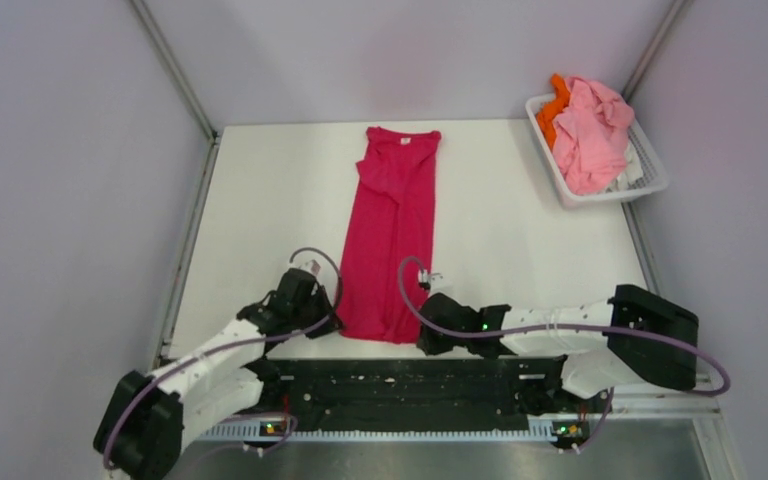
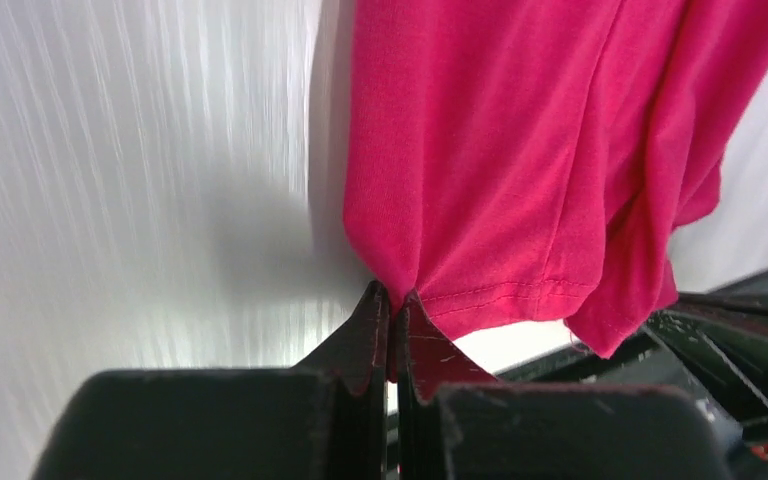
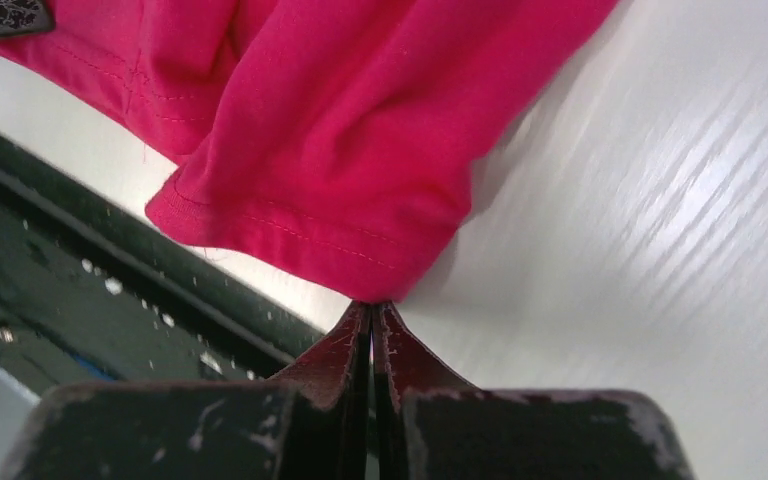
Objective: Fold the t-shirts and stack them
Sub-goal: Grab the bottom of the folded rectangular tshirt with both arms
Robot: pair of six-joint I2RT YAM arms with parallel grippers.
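left gripper, right gripper tight on t-shirt

White table, pale lilac walls

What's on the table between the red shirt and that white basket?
Nothing: in the top view, only bare white table separates the red shirt from the basket.

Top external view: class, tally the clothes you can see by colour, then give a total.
magenta-red t-shirt: 1
light pink garment, in the basket: 1
orange garment, in the basket: 1
white garment, in the basket: 1
Total: 4 (the heap may hide more)
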